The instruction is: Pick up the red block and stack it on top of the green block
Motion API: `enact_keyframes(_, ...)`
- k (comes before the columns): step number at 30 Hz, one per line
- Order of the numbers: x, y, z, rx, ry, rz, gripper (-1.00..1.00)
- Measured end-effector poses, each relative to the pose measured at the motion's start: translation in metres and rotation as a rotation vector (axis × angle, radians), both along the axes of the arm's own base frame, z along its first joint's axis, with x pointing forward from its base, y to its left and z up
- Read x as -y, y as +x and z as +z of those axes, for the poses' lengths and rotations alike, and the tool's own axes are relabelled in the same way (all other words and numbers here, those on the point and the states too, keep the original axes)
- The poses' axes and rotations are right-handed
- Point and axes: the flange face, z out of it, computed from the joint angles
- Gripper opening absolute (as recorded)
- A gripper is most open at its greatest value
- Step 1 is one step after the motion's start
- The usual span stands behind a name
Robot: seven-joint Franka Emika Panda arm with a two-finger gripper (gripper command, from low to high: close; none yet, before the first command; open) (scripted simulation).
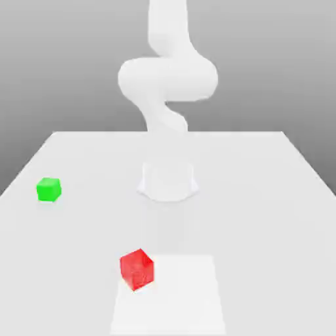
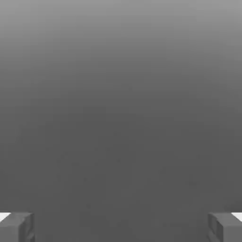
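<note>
- Exterior view: We see the white arm [image 1: 167, 79] rising from its round base [image 1: 168, 180] at the middle of a pale table [image 1: 275, 197], its upper links curling overhead against a grey backdrop.
- Exterior view: We find the red block [image 1: 137, 269] resting on the table near the front, at the edge of a slightly brighter square patch [image 1: 180, 295], towards the exterior view's left of centre.
- Exterior view: We spot the green block [image 1: 48, 189] sitting on the table well apart from the red one, farther back and close to the exterior view's left edge. Nothing touches either cube.
- Hand view: We look out past the gripper [image 2: 121, 227] onto a plain grey field. Its two dark fingertips [image 2: 16, 227] sit at opposite edges of the picture, so the jaws stand spread wide with nothing between them.
</note>
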Motion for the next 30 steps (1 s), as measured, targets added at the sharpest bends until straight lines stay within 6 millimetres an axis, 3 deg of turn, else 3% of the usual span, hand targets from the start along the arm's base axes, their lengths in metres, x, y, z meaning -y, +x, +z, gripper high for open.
enact_keyframes(7, 0.03, 0.049, -0.096, -0.14, 0.032, 0.112, 0.0)
enact_keyframes(15, 0.036, 0.078, -0.216, -0.306, 0.02, 0.237, 0.0)
enact_keyframes(22, 0.032, 0.078, -0.316, -0.447, -0.029, 0.343, 0.0)
enact_keyframes(30, 0.032, 0.052, -0.407, -0.59, -0.123, 0.457, 0.0)
